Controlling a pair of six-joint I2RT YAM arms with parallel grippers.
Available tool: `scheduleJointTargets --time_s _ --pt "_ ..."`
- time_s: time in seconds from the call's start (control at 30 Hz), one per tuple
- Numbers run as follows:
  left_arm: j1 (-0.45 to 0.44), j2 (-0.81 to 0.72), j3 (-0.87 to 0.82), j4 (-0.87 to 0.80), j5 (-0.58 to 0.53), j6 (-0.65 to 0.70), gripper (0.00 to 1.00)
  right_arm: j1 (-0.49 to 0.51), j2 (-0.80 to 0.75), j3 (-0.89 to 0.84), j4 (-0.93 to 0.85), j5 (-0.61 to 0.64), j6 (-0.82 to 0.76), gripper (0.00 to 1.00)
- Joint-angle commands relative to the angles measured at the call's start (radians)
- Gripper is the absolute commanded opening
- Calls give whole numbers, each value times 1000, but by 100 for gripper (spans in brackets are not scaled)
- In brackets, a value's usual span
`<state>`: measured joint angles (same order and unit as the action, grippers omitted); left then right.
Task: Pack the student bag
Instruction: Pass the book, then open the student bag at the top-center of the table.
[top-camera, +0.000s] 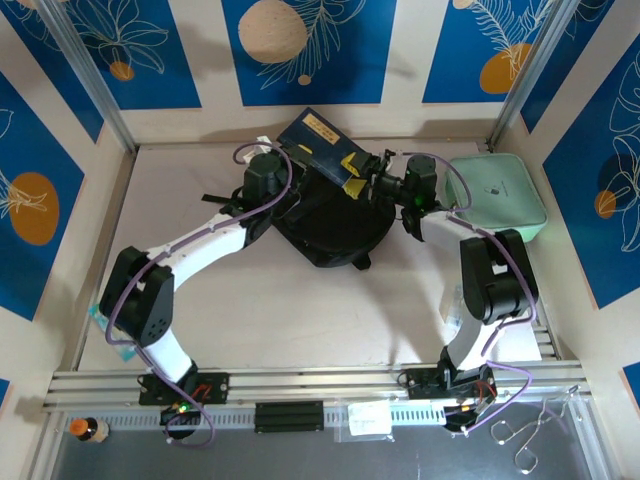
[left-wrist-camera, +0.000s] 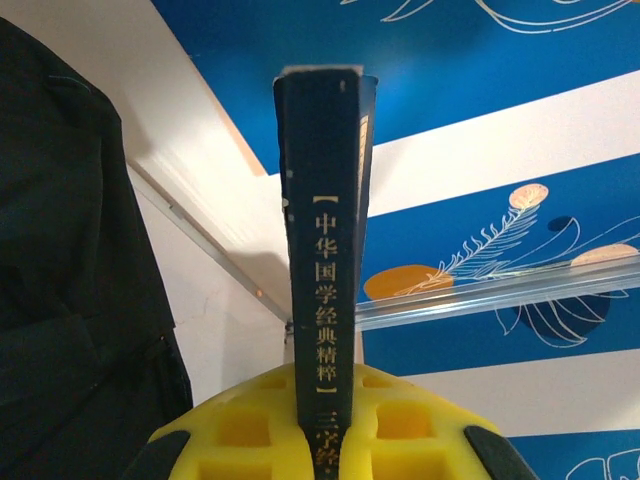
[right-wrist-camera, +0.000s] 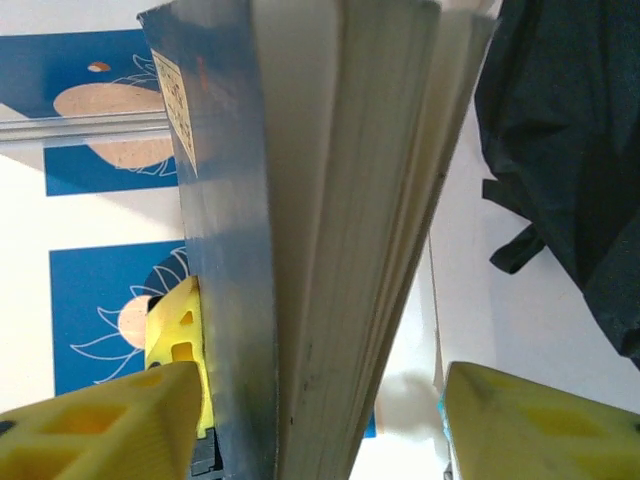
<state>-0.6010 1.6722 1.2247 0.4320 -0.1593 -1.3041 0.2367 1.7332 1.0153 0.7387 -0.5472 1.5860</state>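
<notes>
The student bag (top-camera: 330, 228), a black soft backpack, lies at the back middle of the table. It also shows at the left of the left wrist view (left-wrist-camera: 70, 300) and at the right of the right wrist view (right-wrist-camera: 570, 130). A dark blue book (top-camera: 318, 142) hangs over the bag's far edge. My left gripper (top-camera: 292, 158) is shut on the book's spine (left-wrist-camera: 325, 200), with the yellow pads (left-wrist-camera: 240, 430) pressed on both sides. My right gripper (top-camera: 354, 177) stands open around the book's page edge (right-wrist-camera: 330, 220). Its left finger (right-wrist-camera: 100, 420) is close to the cover and its right finger (right-wrist-camera: 540, 420) stands apart from the pages.
A mint-green plastic bin (top-camera: 497, 195) lies at the back right, just behind my right arm. The walls close in on three sides, with metal posts in the back corners. Bare table stretches between the bag and the arm bases.
</notes>
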Motion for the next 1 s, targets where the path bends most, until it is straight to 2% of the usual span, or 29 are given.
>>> scheduleJointTargets --time_s 0.0,0.3,0.37,0.47,0.57,0.7,0.8,0.97 --pt "-10 -12 30 79 -19 -3 0 -9 22 17 98 -18 30 57" --pt "-10 -25 6 61 -26 2 0 -18 6 21 118 -35 -8 29" --pt "-10 -31 4 37 -27 16 1 -24 1 22 103 -43 -21 17" --pt "-9 -57 -23 -26 -36 55 26 -39 -15 14 102 -58 -51 6" --pt "-9 -108 -75 -118 -58 137 50 -66 -52 -7 55 -57 -108 2" --pt "-10 -166 -127 -235 -67 318 68 -109 -118 -19 -89 -67 -228 0" --pt "-13 -160 -111 -341 0 500 83 -139 -192 -40 -254 -33 -348 0" --pt "-62 -71 15 -562 71 744 95 -177 -320 -41 -580 87 -576 0"
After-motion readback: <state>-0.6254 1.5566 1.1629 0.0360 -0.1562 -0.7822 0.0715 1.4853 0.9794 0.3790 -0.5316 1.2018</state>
